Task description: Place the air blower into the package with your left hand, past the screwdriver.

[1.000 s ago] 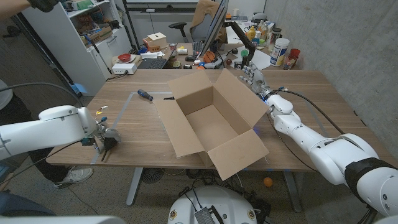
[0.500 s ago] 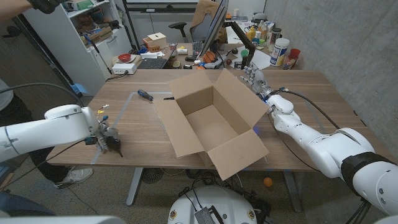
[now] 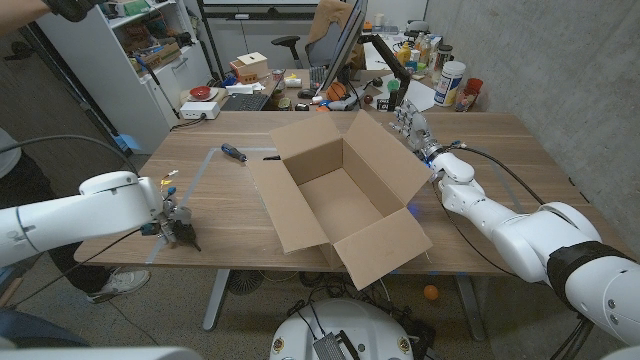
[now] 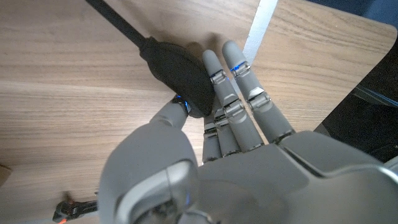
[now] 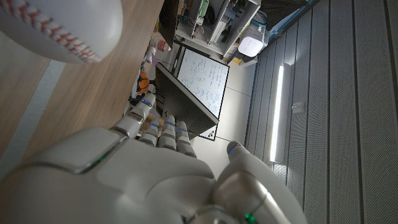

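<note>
Air blower (image 4: 177, 74) – black, teardrop bulb, thin nozzle, left hand (image 4: 211, 162) fingers (image 4: 227, 87) touching

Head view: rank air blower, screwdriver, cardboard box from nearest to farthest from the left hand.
1. air blower: at the left hand, against its fingers, near the table's front left edge.
2. screwdriver: farther back on the table, left of the box.
3. cardboard box: open, mid-table, toward the right hand.

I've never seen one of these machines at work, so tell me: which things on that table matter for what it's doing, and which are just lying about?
Part of the job:
- air blower, black, touched by the left hand
- cardboard package, open, mid-table
- screwdriver, lying between them

Just lying about:
- baseball near the right hand
- clutter on the desks behind the table
</note>
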Robot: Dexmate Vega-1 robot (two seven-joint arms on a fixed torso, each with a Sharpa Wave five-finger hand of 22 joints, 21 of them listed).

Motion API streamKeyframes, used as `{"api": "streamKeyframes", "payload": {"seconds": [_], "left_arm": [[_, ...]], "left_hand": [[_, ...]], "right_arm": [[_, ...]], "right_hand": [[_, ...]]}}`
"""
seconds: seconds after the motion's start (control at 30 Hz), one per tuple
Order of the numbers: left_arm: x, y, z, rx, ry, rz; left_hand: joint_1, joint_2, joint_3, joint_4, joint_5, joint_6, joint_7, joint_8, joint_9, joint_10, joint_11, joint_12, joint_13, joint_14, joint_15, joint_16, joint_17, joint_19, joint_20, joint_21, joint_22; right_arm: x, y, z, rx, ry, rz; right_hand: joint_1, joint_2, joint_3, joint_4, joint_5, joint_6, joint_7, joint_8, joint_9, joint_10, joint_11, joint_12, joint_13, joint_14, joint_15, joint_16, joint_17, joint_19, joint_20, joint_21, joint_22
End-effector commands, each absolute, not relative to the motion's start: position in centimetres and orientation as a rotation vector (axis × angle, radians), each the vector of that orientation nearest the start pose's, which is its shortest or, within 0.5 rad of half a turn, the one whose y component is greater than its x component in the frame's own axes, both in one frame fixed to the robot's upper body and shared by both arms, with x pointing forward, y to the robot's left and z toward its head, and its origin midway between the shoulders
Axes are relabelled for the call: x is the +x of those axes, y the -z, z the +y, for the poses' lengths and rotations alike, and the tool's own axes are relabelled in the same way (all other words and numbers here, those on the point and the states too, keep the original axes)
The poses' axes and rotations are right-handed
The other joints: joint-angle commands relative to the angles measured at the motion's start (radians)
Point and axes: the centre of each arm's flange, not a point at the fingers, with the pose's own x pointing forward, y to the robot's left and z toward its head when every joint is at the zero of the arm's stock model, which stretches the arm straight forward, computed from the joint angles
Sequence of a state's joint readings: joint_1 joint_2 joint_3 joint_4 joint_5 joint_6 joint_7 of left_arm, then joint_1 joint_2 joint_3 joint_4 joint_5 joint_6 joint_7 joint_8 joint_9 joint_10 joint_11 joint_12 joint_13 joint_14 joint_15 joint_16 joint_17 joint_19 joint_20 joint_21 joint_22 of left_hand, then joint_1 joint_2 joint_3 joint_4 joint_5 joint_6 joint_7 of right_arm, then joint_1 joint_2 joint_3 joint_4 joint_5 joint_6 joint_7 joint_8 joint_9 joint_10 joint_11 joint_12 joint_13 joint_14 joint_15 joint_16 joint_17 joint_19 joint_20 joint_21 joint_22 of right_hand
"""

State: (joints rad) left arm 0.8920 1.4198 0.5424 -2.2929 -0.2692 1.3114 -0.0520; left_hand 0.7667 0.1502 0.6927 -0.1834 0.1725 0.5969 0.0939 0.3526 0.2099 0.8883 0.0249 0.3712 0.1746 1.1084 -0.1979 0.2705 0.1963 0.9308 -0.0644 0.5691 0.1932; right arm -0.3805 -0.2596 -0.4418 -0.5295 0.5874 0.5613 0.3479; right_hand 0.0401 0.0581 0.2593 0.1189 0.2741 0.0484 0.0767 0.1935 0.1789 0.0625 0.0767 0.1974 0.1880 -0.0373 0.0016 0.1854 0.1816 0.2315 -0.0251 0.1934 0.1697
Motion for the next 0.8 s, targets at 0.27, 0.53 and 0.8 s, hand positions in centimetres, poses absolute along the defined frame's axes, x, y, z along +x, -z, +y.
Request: {"api": "streamKeyframes", "payload": {"seconds": [0.27, 0.53, 0.8], "left_arm": [[47.0, 3.6, 40.5, 1.229, -0.285, 0.458], [46.5, 2.8, 40.5, 1.228, -0.284, 0.453], [45.5, 1.5, 40.3, 1.236, -0.299, 0.429]], "left_hand": [[0.067, 0.034, 0.037, 0.022, -0.003, 0.246, 0.011, 0.003, 0.005, 0.185, -0.149, 0.004, 0.006, 0.023, -0.022, 0.008, 0.004, 0.015, -0.004, 0.014, 0.004], [0.071, 0.033, 0.037, 0.022, -0.004, 0.251, 0.01, -0.001, 0.006, 0.189, -0.149, 0.0, 0.006, 0.024, -0.021, 0.008, 0.005, 0.014, -0.005, 0.017, 0.004], [0.075, 0.033, 0.036, 0.024, -0.005, 0.255, 0.008, -0.006, 0.006, 0.19, -0.148, -0.005, 0.006, 0.026, -0.02, 0.008, 0.005, 0.01, -0.005, 0.019, 0.004]], "right_arm": [[71.7, -3.5, -27.3, -0.039, -0.303, -0.674], [71.4, -3.8, -27.2, -0.041, -0.303, -0.682], [71.2, -3.8, -27.1, -0.043, -0.304, -0.685]], "right_hand": [[0.002, -0.002, -0.001, 0.0, 0.008, 0.006, 0.003, 0.004, 0.004, 0.006, 0.005, 0.004, 0.006, 0.005, 0.002, 0.003, 0.001, 0.007, -0.001, 0.005, 0.004], [0.002, -0.002, -0.001, 0.0, 0.008, 0.007, 0.003, 0.004, 0.005, 0.006, 0.004, 0.004, 0.006, 0.005, 0.002, 0.003, 0.0, 0.007, -0.002, 0.004, 0.004], [0.003, -0.002, -0.002, 0.0, 0.009, 0.007, 0.003, 0.003, 0.005, 0.007, 0.005, 0.004, 0.006, 0.005, 0.002, 0.003, 0.0, 0.007, -0.002, 0.004, 0.004]]}}
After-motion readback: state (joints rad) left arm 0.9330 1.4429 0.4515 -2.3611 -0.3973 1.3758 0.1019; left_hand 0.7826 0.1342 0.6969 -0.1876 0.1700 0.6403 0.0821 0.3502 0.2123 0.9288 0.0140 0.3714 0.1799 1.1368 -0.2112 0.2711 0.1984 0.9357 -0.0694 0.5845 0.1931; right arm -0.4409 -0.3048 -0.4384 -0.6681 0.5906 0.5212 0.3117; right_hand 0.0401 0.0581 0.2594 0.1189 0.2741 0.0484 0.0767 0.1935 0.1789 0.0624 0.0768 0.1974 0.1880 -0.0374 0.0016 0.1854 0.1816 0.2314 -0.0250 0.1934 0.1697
